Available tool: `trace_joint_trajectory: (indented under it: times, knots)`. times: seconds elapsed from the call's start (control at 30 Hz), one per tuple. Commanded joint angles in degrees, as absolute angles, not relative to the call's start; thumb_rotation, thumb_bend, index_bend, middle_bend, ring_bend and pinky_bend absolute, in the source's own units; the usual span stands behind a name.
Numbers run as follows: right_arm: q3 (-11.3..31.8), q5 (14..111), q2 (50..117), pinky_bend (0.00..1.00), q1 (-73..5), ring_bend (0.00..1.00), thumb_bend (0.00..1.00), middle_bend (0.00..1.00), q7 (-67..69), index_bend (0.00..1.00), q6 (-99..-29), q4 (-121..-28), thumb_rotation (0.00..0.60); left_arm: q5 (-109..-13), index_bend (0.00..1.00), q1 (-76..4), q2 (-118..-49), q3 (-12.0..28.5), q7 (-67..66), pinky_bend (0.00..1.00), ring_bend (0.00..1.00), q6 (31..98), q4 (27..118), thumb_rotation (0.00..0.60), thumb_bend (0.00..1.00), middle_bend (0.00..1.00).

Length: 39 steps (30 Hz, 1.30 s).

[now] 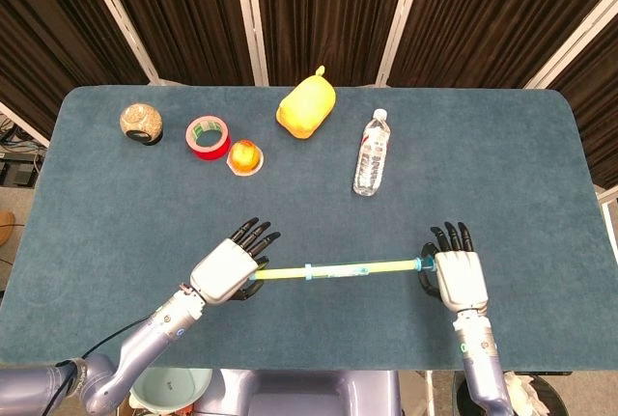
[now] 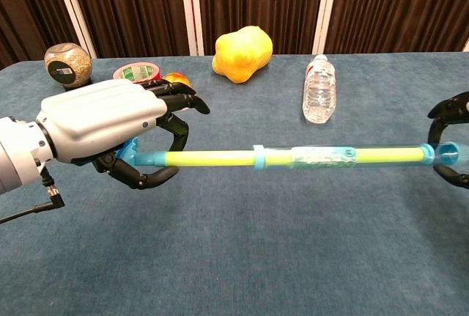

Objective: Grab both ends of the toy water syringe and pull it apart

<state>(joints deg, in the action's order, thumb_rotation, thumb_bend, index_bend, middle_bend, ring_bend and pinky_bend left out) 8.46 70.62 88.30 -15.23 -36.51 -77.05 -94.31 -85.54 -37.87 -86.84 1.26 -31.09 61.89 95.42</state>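
Observation:
The toy water syringe (image 1: 333, 269) (image 2: 293, 158) is a long yellow-green rod in a clear tube with blue fittings, held level above the table. My left hand (image 1: 228, 269) (image 2: 110, 134) grips its plunger end, fingers curled round the blue handle. My right hand (image 1: 460, 276) holds the tube's blue end cap (image 2: 444, 153); in the chest view only its dark fingertips (image 2: 448, 108) show at the right edge. A long stretch of bare yellow rod (image 2: 209, 159) shows between my left hand and the blue collar (image 2: 258, 158).
Along the far side of the blue table (image 1: 502, 175) stand a jar (image 1: 141, 124), a red tape roll (image 1: 207, 136), an orange cup (image 1: 244, 156), a yellow plush (image 1: 307, 104) and a lying water bottle (image 1: 371, 152).

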Motion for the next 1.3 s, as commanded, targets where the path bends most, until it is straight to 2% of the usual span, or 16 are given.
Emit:
trace_joint_trajectory:
  times: [0.03, 0.6, 1.3]
  knots:
    - [9.2, 69.8, 87.7, 0.00, -15.4, 0.09, 0.60, 0.20, -36.2, 0.74, -77.2, -93.5, 0.600, -85.9, 0.58, -37.7, -86.2, 1.0, -30.8, 0.07, 0.00, 62.1, 95.5, 0.600, 0.45, 0.10]
    - [14.4, 62.9, 83.0, 0.00, -16.4, 0.10, 0.60, 0.20, -33.3, 0.75, -77.1, -89.8, 0.600, -88.6, 0.58, -36.2, -79.5, 0.2, -26.6, 0.07, 0.00, 64.0, 96.0, 0.600, 0.45, 0.10]
    - [15.3, 59.3, 77.9, 0.00, -16.1, 0.10, 0.60, 0.21, -31.1, 0.75, -77.8, -89.7, 0.600, -90.1, 0.58, -34.8, -76.8, -0.1, -24.9, 0.07, 0.00, 64.6, 96.0, 0.600, 0.45, 0.10]
